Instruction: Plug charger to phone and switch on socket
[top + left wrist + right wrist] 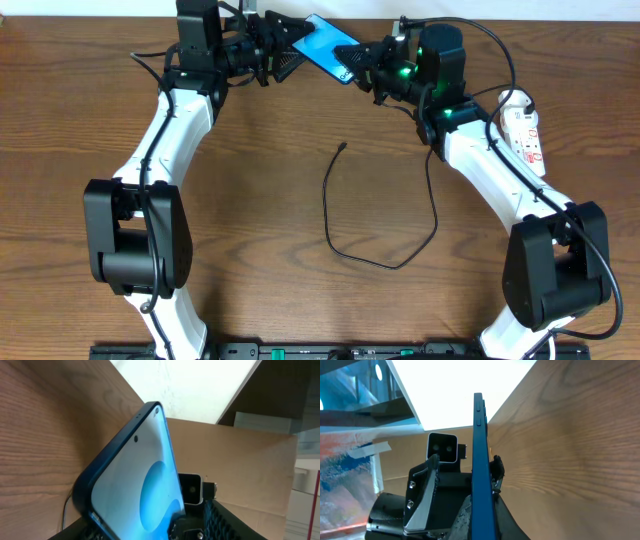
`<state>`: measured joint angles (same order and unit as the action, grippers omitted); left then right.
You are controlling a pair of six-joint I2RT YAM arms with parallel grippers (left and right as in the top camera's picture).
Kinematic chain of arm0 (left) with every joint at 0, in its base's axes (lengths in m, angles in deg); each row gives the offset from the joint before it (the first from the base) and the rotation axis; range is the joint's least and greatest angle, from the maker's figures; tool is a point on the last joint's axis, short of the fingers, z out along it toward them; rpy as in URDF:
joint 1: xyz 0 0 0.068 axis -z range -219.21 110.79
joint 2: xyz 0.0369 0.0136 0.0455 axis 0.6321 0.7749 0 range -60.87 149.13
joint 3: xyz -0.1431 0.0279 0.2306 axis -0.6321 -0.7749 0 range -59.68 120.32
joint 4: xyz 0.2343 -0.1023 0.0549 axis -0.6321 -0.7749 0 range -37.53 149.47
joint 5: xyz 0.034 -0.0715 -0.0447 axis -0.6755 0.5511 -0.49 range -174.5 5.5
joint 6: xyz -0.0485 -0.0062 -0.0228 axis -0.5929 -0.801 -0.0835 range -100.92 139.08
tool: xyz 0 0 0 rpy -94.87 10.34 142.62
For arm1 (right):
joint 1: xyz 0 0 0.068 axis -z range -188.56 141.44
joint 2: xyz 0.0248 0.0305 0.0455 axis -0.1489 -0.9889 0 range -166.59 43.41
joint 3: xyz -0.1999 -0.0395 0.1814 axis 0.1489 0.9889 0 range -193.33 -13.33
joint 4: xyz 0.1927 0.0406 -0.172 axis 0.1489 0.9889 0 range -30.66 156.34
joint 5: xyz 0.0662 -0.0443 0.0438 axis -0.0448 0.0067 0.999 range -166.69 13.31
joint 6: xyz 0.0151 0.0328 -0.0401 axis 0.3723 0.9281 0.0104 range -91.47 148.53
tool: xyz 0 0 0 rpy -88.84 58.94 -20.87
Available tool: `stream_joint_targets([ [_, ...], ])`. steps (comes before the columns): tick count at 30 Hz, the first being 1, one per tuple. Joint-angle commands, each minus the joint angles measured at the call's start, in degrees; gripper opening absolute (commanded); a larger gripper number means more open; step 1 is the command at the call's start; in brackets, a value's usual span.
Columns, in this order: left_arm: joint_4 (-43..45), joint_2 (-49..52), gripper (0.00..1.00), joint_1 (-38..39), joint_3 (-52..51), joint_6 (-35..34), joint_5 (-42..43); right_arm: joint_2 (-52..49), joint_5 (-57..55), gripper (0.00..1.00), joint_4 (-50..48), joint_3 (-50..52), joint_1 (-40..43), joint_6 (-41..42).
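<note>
The phone (pixel 328 45), its blue-cyan screen lit, is held in the air at the far edge of the table between my two grippers. My right gripper (pixel 362 62) is shut on its right end; the right wrist view shows the phone (pixel 479 460) edge-on, pinched between the jaws (pixel 481 520). My left gripper (pixel 283 50) is open, its jaws (pixel 145 532) straddling the left end of the phone (pixel 135 475) with a gap on one side. The charger cable (pixel 328 215) lies loose on the wood, its plug tip (pixel 343 148) free. The socket strip (pixel 525 130) lies at the right.
The cable loops across the middle of the table and runs up under my right arm. A white surface stands behind the table's far edge. A black rail (pixel 320 350) runs along the front edge between the arm bases.
</note>
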<state>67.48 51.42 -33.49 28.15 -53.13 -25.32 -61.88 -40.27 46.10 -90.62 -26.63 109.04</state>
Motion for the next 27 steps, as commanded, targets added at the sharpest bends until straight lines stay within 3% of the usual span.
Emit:
stream_joint_targets([
  [1,0.5,-1.4,0.56,-0.3,1.1,-0.1,-1.3,0.5,1.7,0.01,-0.9,-0.6,-0.9,4.1],
  [16,2.0,-1.4,0.56,-0.2,1.1,-0.1,-2.3,0.5,1.2,0.01,-2.6,-0.6,-1.8,16.3],
  [27,2.0,-1.4,0.49,-0.1,1.1,-0.4,-0.1,0.4,-1.8,0.01,-1.7,-0.6,-1.9,18.3],
])
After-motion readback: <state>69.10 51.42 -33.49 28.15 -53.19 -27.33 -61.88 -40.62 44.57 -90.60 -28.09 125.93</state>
